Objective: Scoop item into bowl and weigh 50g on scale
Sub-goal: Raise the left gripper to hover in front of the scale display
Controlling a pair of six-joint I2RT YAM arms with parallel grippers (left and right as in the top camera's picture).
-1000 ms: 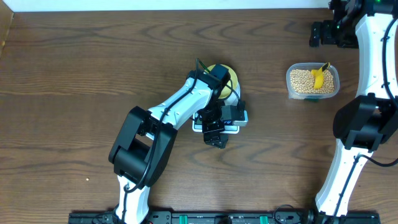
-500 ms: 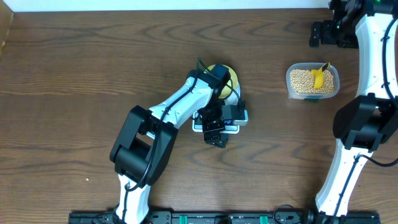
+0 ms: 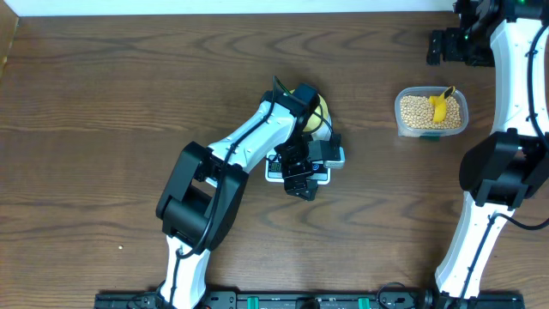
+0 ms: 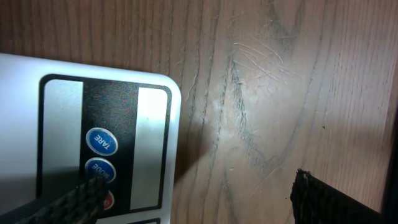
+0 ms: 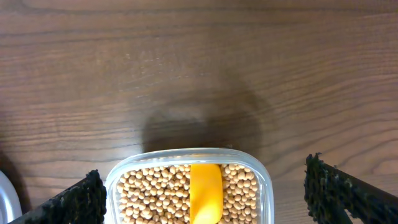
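left arm (image 3: 236,148) is folded sharp at the elbow, with the forearm running out behind the left gripper (image 3: 298,184). The wrist is tipped so the gripper points down at a slant, jaws spread wide, and its 2 fingertips (image 4: 69,200) show only at the bottom corners of the wrist view. right arm (image 3: 513,81) is stretched long, with the right gripper (image 3: 444,48) at its far end, also facing down, jaws full wide, fingertips (image 5: 67,200) at the 2 lower corners.

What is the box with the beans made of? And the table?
The tub looks like clear, shiny plastic: its rim around the beans is see-through. The table looks like brown wood, or a wood-look top, matte, with grain lines and faint scratches.
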